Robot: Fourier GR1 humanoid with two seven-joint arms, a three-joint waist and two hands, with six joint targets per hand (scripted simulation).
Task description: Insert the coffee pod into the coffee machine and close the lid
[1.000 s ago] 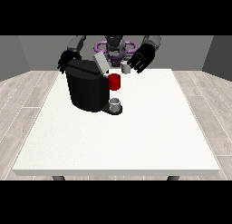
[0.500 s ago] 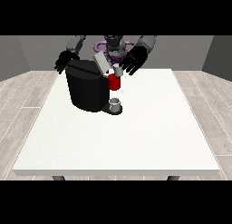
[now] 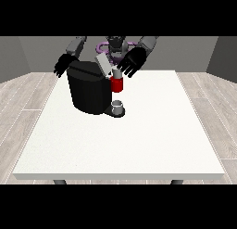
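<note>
A: With the coffee machine (image 3: 90,91) as reference, where is everything on the surface (image 3: 125,140)?

B: Machine sits at the far left part of the surface. Lid (image 3: 104,64) is tilted up and open, rising off the machine's top right corner. A red part (image 3: 117,85) projects from the machine's right side, just below the lid; a small grey cup (image 3: 118,105) stands on the base beneath it.

A: Coffee pod?

B: Judgement: it is the grey piece at the fingertips of the hand at the view's right, just above the red part.

A: Hands?

B: Hand at the view's right (image 3: 131,62) hovers just right of the raised lid, above the red part, holding the grey coffee pod. Hand at the view's left (image 3: 64,66) hangs at the machine's upper left edge, fingers relaxed, holding nothing.

A: Key relation for the coming move?

B: Lid lies immediately left of the right-view hand's fingers, its long axis slanting up and leftward. That hand is clearly nearer. Judgement: closing calls for pressing the lid down toward the machine's top.
</note>
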